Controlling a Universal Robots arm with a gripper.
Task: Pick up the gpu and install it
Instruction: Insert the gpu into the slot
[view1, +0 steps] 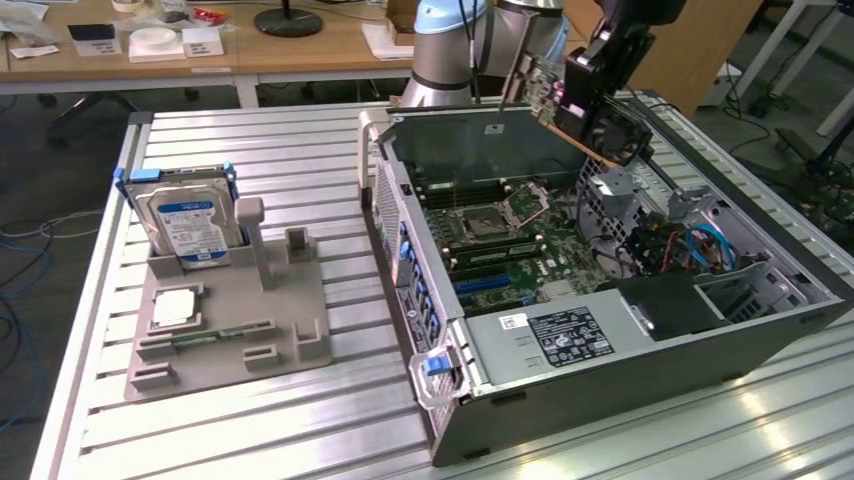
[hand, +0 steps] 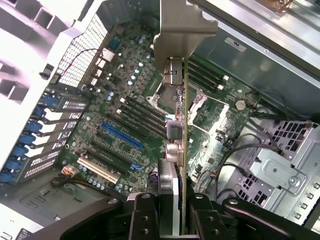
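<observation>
1 gpu (view1: 567, 100): thin flat expansion card with a green board, a dark fan face and a silver bracket (hand: 182, 30) at 1 end.

Location: upper part of the frame, toward the exterior view's right. It is held in the air above the open computer case (view1: 747, 330), apart from the motherboard (view1: 534, 250). The wrist view shows it edge-on over the expansion slots (hand: 122, 136), seated in none.

Holder: 1 gripper (hand: 175, 217), with 2 fingers (hand: 145, 217) clamped on the card's 2 faces near the middle of its length.

Handling (judged): light and stiff, but fragile. Small parts stud the board, and the fan face would dent. Best held across the flat faces near an end, or by the bracket. Keep off the connector edge. Pressed askew, the board would likely flex.

Also present: 1 hard drive (view1: 187, 225), upright in a grey fixture (view1: 267, 320) on the exterior view's left, and 1 processor chip (view1: 176, 308) lying flat on that fixture.
</observation>
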